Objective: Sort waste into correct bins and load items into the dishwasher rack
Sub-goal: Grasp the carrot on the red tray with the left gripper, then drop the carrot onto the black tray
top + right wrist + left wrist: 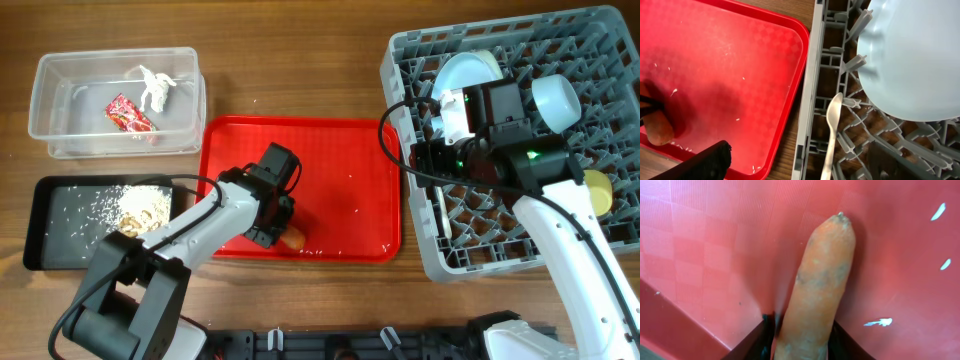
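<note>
My left gripper (pixel 278 228) is shut on the orange carrot (pixel 293 238) at the front edge of the red serving tray (pixel 350 150). In the left wrist view the carrot (pixel 825 275) sits between the two fingers (pixel 802 347), just over the tray. My right gripper (pixel 440 135) hovers open over the left side of the grey dishwasher rack (pixel 600 40). In the right wrist view a white spoon (pixel 832 125) lies in the rack (pixel 807 100) between the spread fingers (pixel 800 160), beside the pale blue plate (pixel 915 55).
The clear tub (pixel 60 100) holds the red wrapper (pixel 128 113) and white paper scrap (pixel 155 88). The black tray (pixel 60 230) holds rice bits (pixel 140 205). The rack also holds the plate (pixel 462 72), a pale bowl (pixel 553 100) and a yellow cup (pixel 598 190).
</note>
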{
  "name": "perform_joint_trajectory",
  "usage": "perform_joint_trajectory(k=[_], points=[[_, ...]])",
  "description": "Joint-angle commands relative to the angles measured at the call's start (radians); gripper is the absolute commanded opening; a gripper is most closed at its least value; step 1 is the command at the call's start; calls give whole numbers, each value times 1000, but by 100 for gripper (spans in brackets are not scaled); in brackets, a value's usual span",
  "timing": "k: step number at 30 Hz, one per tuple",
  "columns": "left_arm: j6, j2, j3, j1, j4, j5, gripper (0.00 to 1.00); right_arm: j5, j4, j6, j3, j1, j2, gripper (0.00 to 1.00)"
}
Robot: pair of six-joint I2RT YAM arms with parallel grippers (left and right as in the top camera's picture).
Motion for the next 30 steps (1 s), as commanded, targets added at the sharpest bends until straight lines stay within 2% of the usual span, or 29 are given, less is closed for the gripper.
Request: perform_joint_trajectory(k=[1,3,10,12,15,17,21,24,26,30], points=[[8,35,-10,2,19,-92,31,-16,-2,-2,17,0,-5,90],[10,35,-10,2,19,-98,30,-16,-2,-2,17,0,-5,89],[238,-15,-8,35,18,-167,25,-16,-3,-2,17,0,-5,89],[401,-95,-7,80,11,-189,18,-16,-4,-2,17,0,-5,89],[459,-261,-7,169,-89,-322,19,-16,-4,-2,17,0,-5,89],[468,-386,-7,260,-146,-443,26,-16,-4,-2,17,0,-5,89],[506,-514,-7,517,-147,-466,25,-16,-4,-2,17,0,-5,89],[506,-481,-8,752,-123,-466,27,-16,-4,-2,17,0,-5,89],[506,-436,-8,863,-89,-466,27,-16,-5,-2,17,0,-5,89],[506,-289,-8,1006,-30,-466,25,-16,-4,-2,17,0,-5,89]])
